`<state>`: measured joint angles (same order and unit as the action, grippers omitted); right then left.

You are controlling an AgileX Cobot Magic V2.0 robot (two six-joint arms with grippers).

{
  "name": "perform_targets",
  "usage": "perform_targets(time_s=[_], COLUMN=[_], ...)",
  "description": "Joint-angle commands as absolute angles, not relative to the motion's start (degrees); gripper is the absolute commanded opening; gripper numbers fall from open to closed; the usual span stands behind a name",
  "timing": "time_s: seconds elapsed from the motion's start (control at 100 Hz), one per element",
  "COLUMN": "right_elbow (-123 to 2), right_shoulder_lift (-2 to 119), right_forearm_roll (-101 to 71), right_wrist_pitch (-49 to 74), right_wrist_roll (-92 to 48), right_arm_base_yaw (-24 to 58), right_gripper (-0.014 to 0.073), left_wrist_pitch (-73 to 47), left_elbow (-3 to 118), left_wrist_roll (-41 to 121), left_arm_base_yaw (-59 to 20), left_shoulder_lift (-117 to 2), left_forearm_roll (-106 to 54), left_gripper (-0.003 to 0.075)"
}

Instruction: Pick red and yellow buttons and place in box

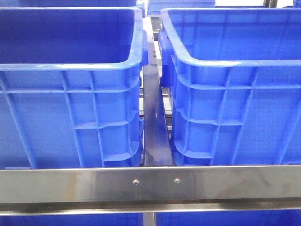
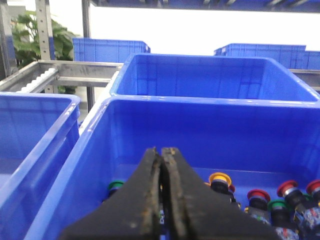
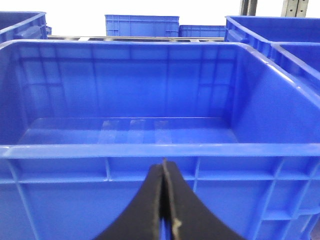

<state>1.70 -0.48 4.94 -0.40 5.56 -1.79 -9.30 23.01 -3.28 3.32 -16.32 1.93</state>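
the left gripper (image 2: 161, 165) is seen in the left wrist view with its fingers pressed together and nothing held between them, poised above the near wall of a blue bin (image 2: 200, 107) in which push-button switches lie. a yellow-capped button (image 2: 219, 179) is found on the bin floor just beside and beyond the fingertips, and red-capped buttons (image 2: 258, 195) lie further along the same floor, among green-capped ones (image 2: 116, 186). the right gripper (image 3: 163, 175) is likewise closed and empty, held in front of an empty blue box (image 3: 130, 150). the buttons are judged to be nearer the left arm, below and ahead of its tips, so the fingers would have to be parted before a descent onto the yellow cap.
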Motion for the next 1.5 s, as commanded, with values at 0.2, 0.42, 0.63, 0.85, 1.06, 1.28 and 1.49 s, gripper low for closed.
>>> perform_targets(time_s=[0.2,0.42,0.63,0.85,1.06,1.28,1.49], right_elbow=[0.7,0.7,0.7,0.7,0.7,0.7,0.7], right_shoulder_lift=[-1.86,-1.86,-1.86,-1.86,-1.86,-1.86,-1.86], right_forearm_roll=[5.47,5.47,5.47,5.47,5.47,5.47,5.47], right_wrist_pitch=[-4.93,-4.93,-4.93,-4.93,-4.93,-4.93,-4.93], right_wrist_roll=[5.43,5.43,5.43,5.43,5.43,5.43,5.43], right_arm_base_yaw=[-2.13,-2.13,-2.13,-2.13,-2.13,-2.13,-2.13], right_gripper=[-0.0069,-0.0069,-0.0069,-0.0069,-0.0069,-0.0069,-0.0069], left_wrist_pitch=[-10.25,-15.19,-24.72,-32.35,-41.11,-47.66,-49.76], left_elbow=[37.78,46.67,55.58,64.41,72.79,80.08,85.06], left_wrist_roll=[-3.34,-3.25,-3.25,-3.25,-3.25,-3.25,-3.25], left_arm_base_yaw=[3.47,3.12,-1.95,-7.55,-8.95,-8.95,-8.95], left_shoulder_lift=[-33.49,-46.43,-58.71,-72.0,-83.37,-92.62,-98.36], left_forearm_roll=[2.14,2.26,2.37,2.49,2.62,2.71,2.38], left_gripper=[0.0032,0.0436,0.0533,0.0533,0.0533,0.0533,0.0533])
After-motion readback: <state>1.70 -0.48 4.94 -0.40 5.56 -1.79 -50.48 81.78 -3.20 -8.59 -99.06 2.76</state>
